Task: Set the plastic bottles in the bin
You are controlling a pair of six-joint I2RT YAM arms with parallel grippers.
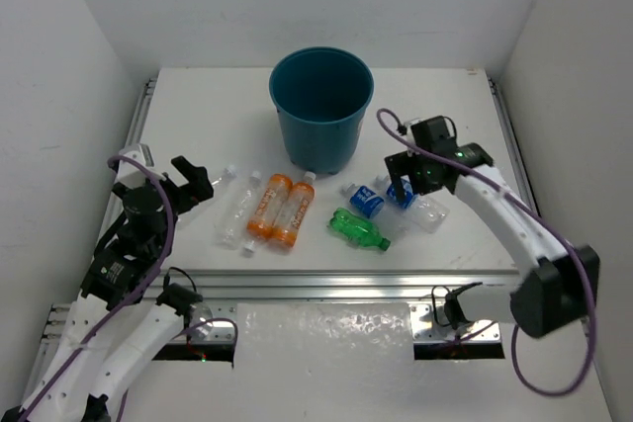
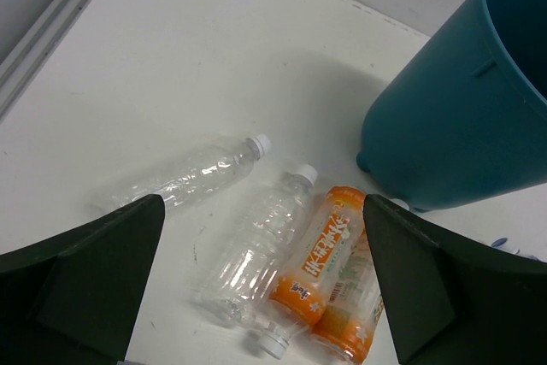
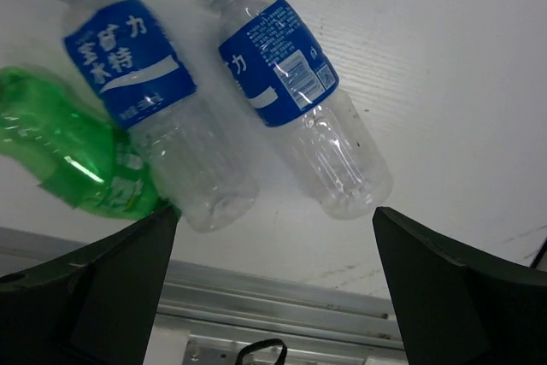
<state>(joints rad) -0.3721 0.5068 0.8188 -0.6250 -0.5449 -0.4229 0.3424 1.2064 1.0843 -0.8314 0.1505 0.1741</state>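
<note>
A white table (image 1: 198,116) is carrying the teal bin (image 1: 321,111) far centre; before it are lying two clear bottles (image 1: 234,214), two orange bottles (image 1: 267,207), one green bottle (image 1: 356,227) and two blue-labelled bottles (image 1: 366,201). The right wrist view is showing their label print. The left gripper (image 1: 196,183) and right gripper (image 1: 404,187) are hovering spread, empty

Seven bottles (image 1: 269,207) lying flat, teal bin (image 1: 316,140) upright

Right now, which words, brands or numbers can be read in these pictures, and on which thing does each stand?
"宝矿力水特": blue label of the clear plastic bottle beside the green plastic bottle.
"力": blue label of the second clear plastic bottle; its small print is unreadable.
Two orange plastic bottles: orange and white characters, too blurred.
Round teal plastic bin: none.
</note>
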